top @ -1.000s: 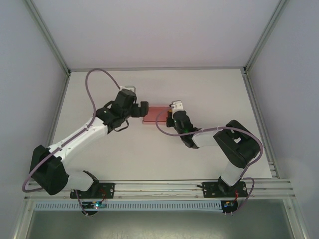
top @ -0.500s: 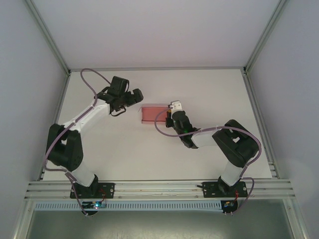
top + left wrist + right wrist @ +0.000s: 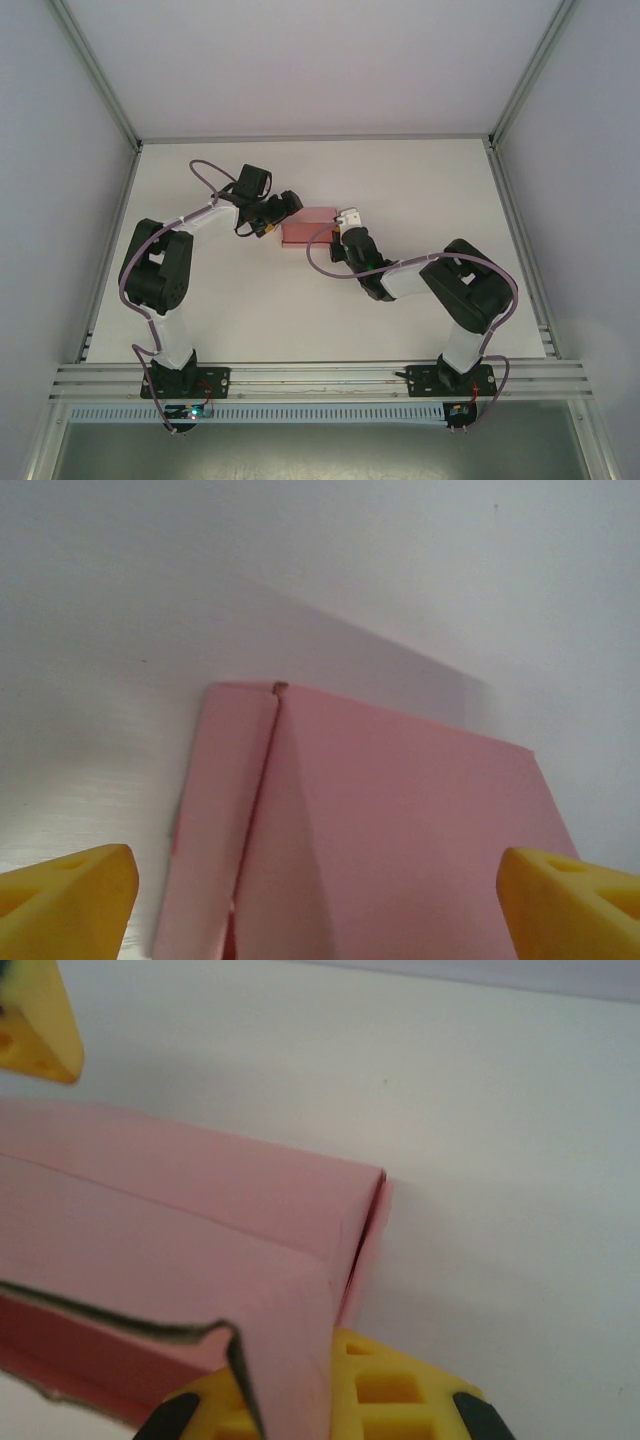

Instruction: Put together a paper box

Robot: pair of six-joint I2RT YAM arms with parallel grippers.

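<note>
The paper box (image 3: 308, 227) is a small pink rectangular box lying on the white table. In the left wrist view the paper box (image 3: 400, 830) sits between my two yellow fingertips (image 3: 65, 900), which stand wide apart; a folded side flap shows along its left. My left gripper (image 3: 285, 207) is open at the box's left end. My right gripper (image 3: 345, 226) is at the box's right end. In the right wrist view the paper box (image 3: 200, 1210) has one wall pinched against a yellow finger (image 3: 400, 1395); the other finger shows inside the box.
The white table (image 3: 420, 180) is bordered by grey walls and aluminium frame posts (image 3: 95, 75). A purple cable (image 3: 205, 170) loops over the left arm. A rail (image 3: 320, 375) runs along the near edge by the arm bases.
My left arm folded in, and its open gripper has come down by the box's left end. The box shifted slightly; the right gripper kept its hold.
</note>
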